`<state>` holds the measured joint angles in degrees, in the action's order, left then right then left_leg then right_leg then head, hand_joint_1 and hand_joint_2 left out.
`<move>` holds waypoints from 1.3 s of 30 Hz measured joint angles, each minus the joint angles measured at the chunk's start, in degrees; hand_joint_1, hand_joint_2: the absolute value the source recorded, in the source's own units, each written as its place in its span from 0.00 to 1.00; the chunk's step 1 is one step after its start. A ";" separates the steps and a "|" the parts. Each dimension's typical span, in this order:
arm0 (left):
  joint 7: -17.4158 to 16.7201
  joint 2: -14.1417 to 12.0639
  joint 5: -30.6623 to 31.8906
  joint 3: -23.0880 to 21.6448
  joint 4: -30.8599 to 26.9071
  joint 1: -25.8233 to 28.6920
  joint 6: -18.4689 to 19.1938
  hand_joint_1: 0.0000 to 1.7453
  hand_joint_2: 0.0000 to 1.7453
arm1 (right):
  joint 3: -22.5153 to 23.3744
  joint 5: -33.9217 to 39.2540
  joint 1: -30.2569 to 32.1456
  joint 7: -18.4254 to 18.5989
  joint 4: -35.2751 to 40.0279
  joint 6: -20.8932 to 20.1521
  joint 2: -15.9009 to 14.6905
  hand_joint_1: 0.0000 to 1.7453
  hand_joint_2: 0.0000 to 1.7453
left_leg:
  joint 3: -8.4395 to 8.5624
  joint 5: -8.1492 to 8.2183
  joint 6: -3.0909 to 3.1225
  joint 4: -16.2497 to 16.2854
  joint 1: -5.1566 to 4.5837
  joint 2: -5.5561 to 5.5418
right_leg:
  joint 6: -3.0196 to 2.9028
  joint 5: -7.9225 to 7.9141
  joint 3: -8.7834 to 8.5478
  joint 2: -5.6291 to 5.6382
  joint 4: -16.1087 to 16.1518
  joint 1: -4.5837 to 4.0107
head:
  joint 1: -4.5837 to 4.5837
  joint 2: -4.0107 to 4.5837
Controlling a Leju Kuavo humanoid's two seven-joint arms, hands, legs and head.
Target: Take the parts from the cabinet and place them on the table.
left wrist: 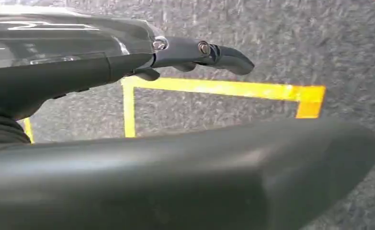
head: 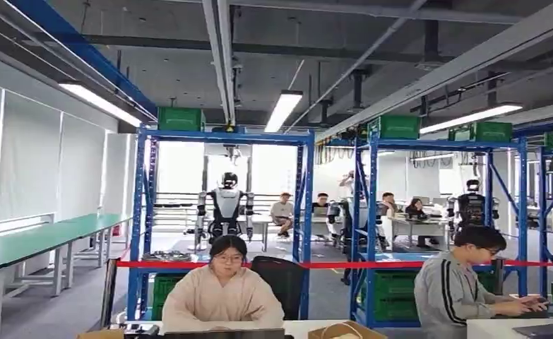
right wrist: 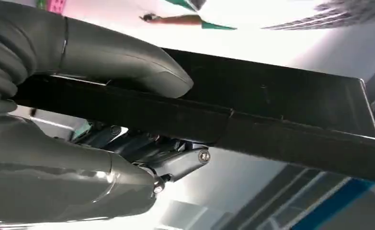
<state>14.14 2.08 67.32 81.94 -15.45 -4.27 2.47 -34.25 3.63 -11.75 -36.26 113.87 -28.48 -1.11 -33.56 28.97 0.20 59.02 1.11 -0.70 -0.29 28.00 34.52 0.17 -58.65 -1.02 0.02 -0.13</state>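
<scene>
Right hand [right wrist: 128, 129] grasping flat black tray [right wrist: 281, 115], left hand [left wrist: 176, 96] released over speckled grey carpet [left wrist: 281, 43]

Left hand [left wrist: 185, 158] hangs with fingers [left wrist: 223, 55] straight; right hand [right wrist: 104, 134] grips a flat black part [right wrist: 281, 120]
</scene>
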 joint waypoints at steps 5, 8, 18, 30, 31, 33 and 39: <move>-1.38 0.20 -0.33 0.07 0.00 0.12 -0.24 0.00 1.00 | 0.00 -3.02 0.47 -0.88 2.96 2.67 -0.02 1.00 1.00 | -3.60 6.20 -0.95 9.19 -0.03 0.13 | -1.04 -0.81 -1.10 -0.40 1.87 0.65 | 0.00 0.00; -1.51 0.24 -0.42 0.09 0.00 0.47 -0.20 0.00 1.00 | 0.00 -5.46 0.97 0.28 3.09 4.93 -0.26 1.00 1.00 | -6.97 7.81 -1.38 16.32 0.04 0.16 | -1.03 -0.77 -1.10 -0.42 1.83 0.62 | 0.02 0.00; 0.29 0.24 4.81 -2.82 0.04 -0.69 2.32 0.00 1.00 | 2.67 -9.82 -16.47 10.36 -15.26 9.99 2.78 1.00 1.00 | 0.24 -0.38 0.56 0.02 0.29 0.51 | 1.27 0.67 0.15 0.00 -0.92 0.61 | 0.00 0.00; 0.66 -0.11 7.04 -6.91 0.39 -1.29 3.06 0.00 1.00 | 0.85 -42.61 -29.63 15.63 -41.22 30.48 9.11 1.00 1.00 | -0.11 -0.44 -0.21 -0.17 0.35 -0.05 | -0.09 -0.85 0.43 0.19 -0.35 0.12 | 0.00 -0.04; 0.68 -0.11 7.06 -7.10 0.48 -1.20 3.06 0.00 1.00 | 0.19 -46.42 -29.75 16.79 -41.99 31.72 9.27 1.00 1.00 | -0.07 -0.52 -0.53 -0.38 0.36 -0.05 | -0.36 -0.67 0.40 0.20 -0.20 0.11 | 0.00 -0.02; 0.70 -0.13 7.08 -7.30 0.50 -1.31 2.99 0.00 1.00 | -1.11 -52.75 -30.08 18.61 -43.44 33.70 9.83 1.00 1.00 | -0.25 0.38 -1.05 0.06 0.26 0.15 | -0.77 -1.14 -0.19 -0.11 1.38 0.67 | 0.00 -0.02; 0.85 -0.15 7.02 -7.54 0.57 -0.90 2.84 0.00 1.00 | -6.21 -70.47 -30.85 23.23 -49.75 37.44 10.51 1.00 1.00 | -8.59 5.19 -1.69 15.50 0.37 0.19 | -1.15 -0.88 -0.38 -0.13 1.26 0.60 | 0.00 0.00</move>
<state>14.99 1.92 74.34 74.40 -14.88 -5.17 5.31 -40.46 -66.85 -42.60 -13.02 64.12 8.96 9.40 -42.15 34.15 -1.48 74.52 1.48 -0.51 -1.43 27.12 34.15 0.04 -57.39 -0.42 0.02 -0.13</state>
